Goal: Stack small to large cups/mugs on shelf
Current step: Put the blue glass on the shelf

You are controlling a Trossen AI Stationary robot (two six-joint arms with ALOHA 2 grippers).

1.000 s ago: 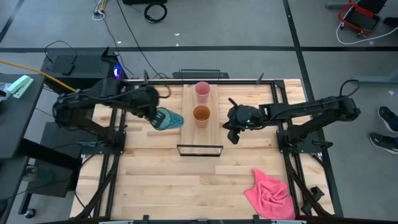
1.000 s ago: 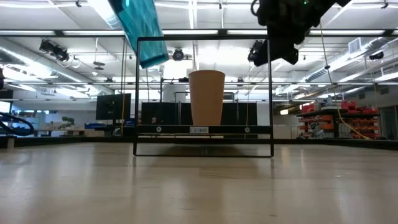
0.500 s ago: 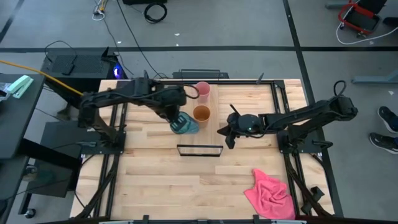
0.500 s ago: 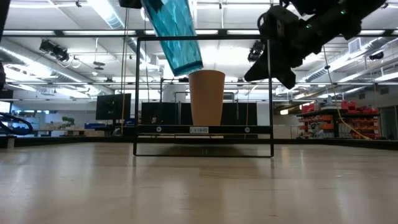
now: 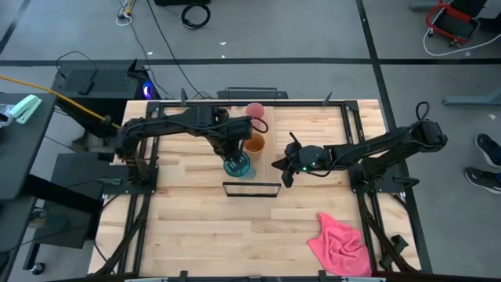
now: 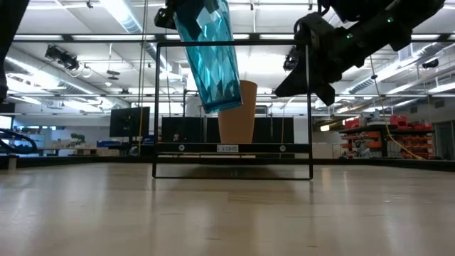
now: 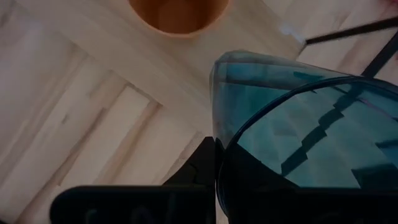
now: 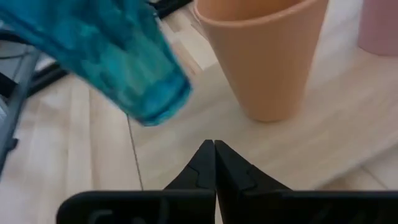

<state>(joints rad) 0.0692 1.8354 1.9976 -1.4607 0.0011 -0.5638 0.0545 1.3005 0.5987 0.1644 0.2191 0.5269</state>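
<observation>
The teal-blue cup (image 5: 237, 164) hangs tilted in my left gripper (image 5: 228, 146), above the near part of the light-wood shelf (image 5: 268, 160). It shows large in the low view (image 6: 208, 57) and in the left wrist view (image 7: 298, 124). The orange-tan cup (image 5: 254, 143) stands upright on the shelf just beyond it, and the pale pink cup (image 5: 256, 113) stands at the shelf's far end. My right gripper (image 5: 285, 169) hovers shut by the shelf's right edge, pointing toward the orange cup (image 8: 267, 56); its own view also shows the teal cup (image 8: 106, 56). My left gripper holds the teal cup at its rim (image 7: 219, 134), coming from above. One finger (image 7: 200, 168) lies outside the wall; a dark shape seen through the translucent wall looks like the other, inside. The cup is lifted clear and tilted, its base (image 6: 218, 105) low and toward the table's right.
The shelf's thin black frame (image 5: 252, 189) stands at its near end, just before the teal cup. A pink cloth (image 5: 339, 244) lies near the table's near right corner. Bare wood lies along the table's near side (image 5: 203, 235).
My left gripper has carried the teal cup from left of the shelf toward the right and down, over the shelf's near part beside the orange cup; the cup has turned more upright. My right gripper has shifted slightly left and near, and tipped.
</observation>
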